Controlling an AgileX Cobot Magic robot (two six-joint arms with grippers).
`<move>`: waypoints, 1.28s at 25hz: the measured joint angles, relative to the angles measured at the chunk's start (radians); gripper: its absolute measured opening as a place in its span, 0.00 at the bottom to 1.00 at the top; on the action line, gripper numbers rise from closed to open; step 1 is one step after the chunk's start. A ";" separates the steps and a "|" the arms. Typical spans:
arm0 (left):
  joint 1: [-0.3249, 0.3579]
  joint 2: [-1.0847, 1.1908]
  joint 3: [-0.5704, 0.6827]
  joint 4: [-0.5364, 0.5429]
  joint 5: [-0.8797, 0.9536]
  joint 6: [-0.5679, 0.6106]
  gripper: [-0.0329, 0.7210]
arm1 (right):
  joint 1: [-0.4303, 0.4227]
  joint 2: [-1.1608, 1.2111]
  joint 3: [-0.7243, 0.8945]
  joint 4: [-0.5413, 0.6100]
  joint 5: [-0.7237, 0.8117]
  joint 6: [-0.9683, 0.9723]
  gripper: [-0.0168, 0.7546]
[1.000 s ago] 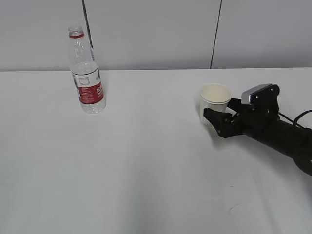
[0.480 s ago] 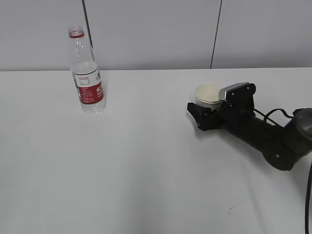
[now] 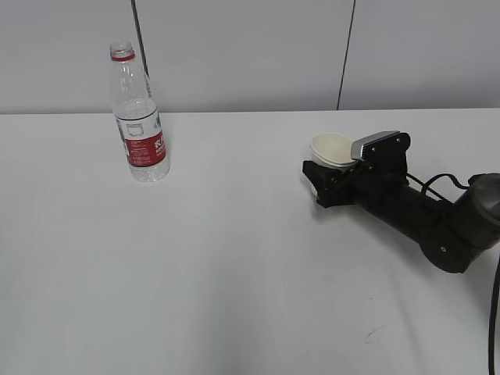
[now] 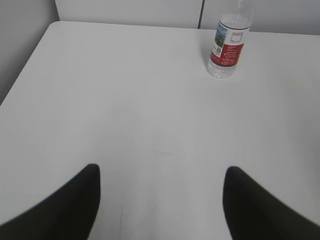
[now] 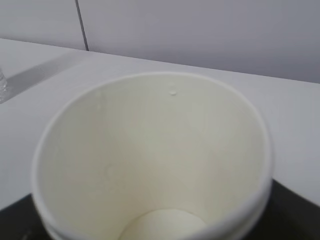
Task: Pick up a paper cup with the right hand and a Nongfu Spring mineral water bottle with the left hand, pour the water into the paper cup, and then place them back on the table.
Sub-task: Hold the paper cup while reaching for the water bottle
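While my right hand (image 3: pixel 332 181) is lying low over the white worktop (image 3: pixel 234 266), its jaws are gripping the paper cup (image 3: pixel 332 148), which is leaning a little toward the right; in the right wrist view the cup's inside (image 5: pixel 155 165) is looking dry. My left hand (image 4: pixel 160 200) is hanging with its jaws spread apart, holding nothing. The Nongfu Spring mineral water bottle (image 3: pixel 137 117) is standing upright at the far left, well apart from the cup.
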 joint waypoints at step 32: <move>0.000 0.013 -0.025 -0.001 -0.077 0.000 0.66 | 0.000 -0.225 0.000 -0.282 0.168 0.203 0.70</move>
